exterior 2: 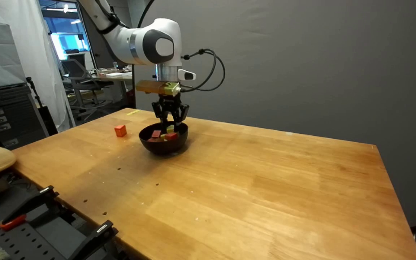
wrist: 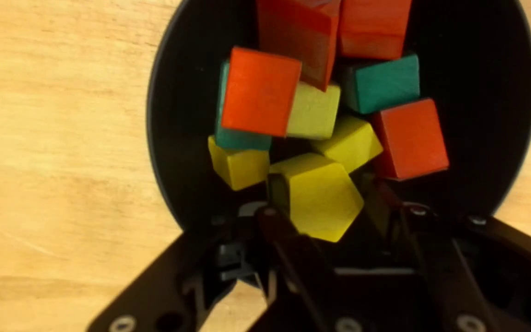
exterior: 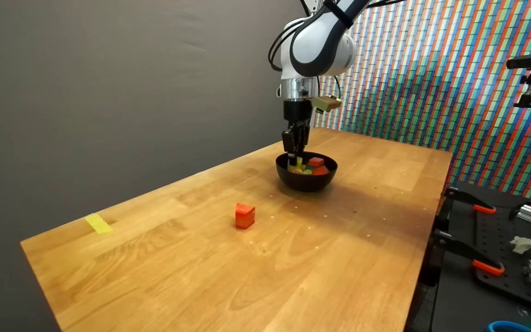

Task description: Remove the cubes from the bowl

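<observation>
The black bowl stands on the table in both exterior views; its inside fills much of the wrist view. It holds several blocks: red-orange, green and yellow. My gripper points down with its fingertips inside the bowl, also in an exterior view. It is shut on a yellow block with a five-sided top: a flat side lies against one finger, a corner meets the other. Its underside is hidden. A red-orange cube lies on the table outside the bowl.
A flat yellow strip is stuck near the wooden table's back edge, beyond the loose cube. A grey wall stands behind the table. Clamps with orange tips and a black perforated plate sit at the table's side.
</observation>
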Robot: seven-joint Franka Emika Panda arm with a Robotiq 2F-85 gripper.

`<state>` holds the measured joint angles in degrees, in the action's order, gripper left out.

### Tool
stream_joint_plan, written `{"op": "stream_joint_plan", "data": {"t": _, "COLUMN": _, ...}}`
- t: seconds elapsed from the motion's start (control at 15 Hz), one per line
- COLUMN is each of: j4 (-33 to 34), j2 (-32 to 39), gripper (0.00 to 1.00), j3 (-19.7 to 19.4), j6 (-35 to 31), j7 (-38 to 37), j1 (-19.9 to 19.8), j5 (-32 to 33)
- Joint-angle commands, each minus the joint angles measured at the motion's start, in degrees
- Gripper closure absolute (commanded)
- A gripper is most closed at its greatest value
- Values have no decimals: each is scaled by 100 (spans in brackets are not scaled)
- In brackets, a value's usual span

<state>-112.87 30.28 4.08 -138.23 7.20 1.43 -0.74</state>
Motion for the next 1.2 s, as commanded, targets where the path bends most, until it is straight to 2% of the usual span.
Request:
{"op": "stream_joint_plan", "data": {"t": 0.0, "j4": -311, "j2": -812, "gripper": 74, "j3": 127, "j6": -319, "j7": 158, "j1": 135, "j5": 175}}
{"op": "stream_joint_plan", "data": {"t": 0.2, "j4": -62, "j2": -910, "gripper": 74, "j3": 379, "j6": -590, "j7": 360, "j1": 327, "j5": 237}}
{"op": "stream_joint_plan", "data": {"t": 0.4, "j4": 568, "j2": -335, "gripper": 74, "j3": 684, "j6": -465, "j7": 653, "j1": 482, "j5": 110}}
{"op": "stream_joint_plan", "data": {"t": 0.67, "j4": 1175, "j2": 565, "gripper": 74, "j3": 739, "j6": -303, "j7": 834, "j1": 693, "j5": 272}}
{"op": "stream_joint_plan", "data": {"t": 0.93, "j4": 1704, "j2": 1249, "gripper": 74, "j3": 783, "j6": -50, "j7": 1080, "j1": 735, "j5": 301}}
{"op": "stream_joint_plan", "data": {"t": 1.0, "j4": 1794, "j2": 1332, "gripper": 64, "j3": 770, "j6": 39, "j7": 1112, "j1": 747, "j5": 340}}
{"op": "stream_joint_plan", "data": {"t": 1.07, "j4": 1833, "j2": 1319, "gripper": 30, "j3": 721, "j6": 209, "j7": 1104, "j1": 786, "j5": 427}}
{"op": "stream_joint_plan", "data": {"t": 1.13, "j4": 1865, "j2": 1194, "gripper": 28, "j3": 676, "j6": 425, "j7": 1086, "j1": 826, "j5": 527}}
